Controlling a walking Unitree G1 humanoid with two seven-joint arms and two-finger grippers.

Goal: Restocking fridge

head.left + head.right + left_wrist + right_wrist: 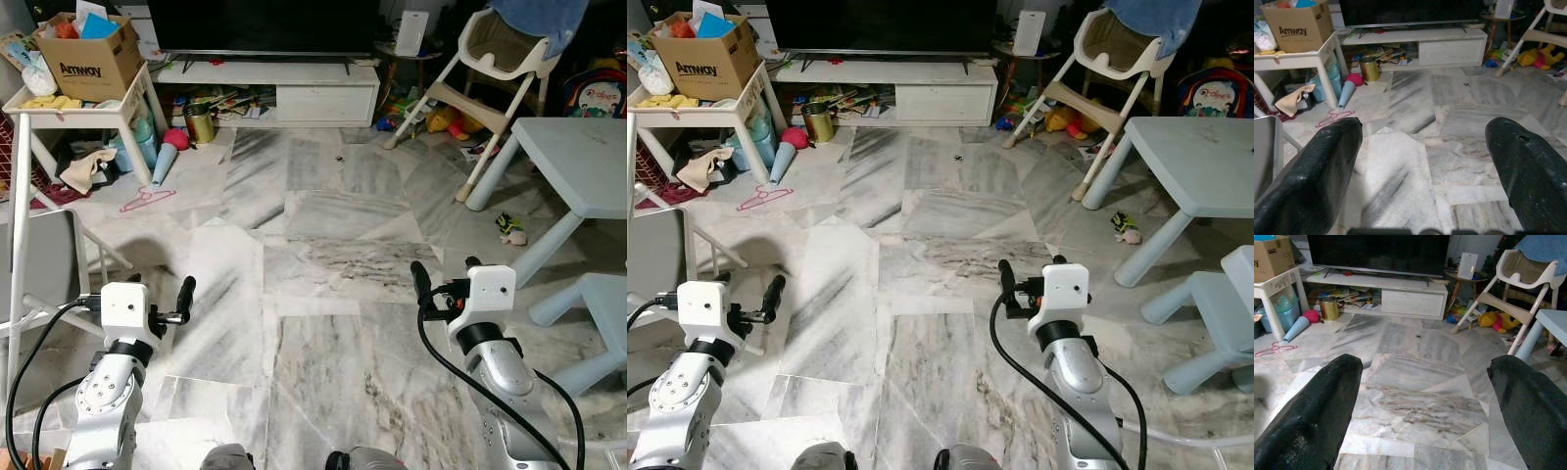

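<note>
Both the left gripper (1422, 147) and right gripper (1425, 382), fingers apart and holding nothing, hang over marble floor (323, 245) before the TV stand (284, 93), high chair (490, 59) right, box (88, 59) on a table (78, 108) left; no fridge in sight.

The cardboard box (90, 51) on the white table reads "Amway".
</note>
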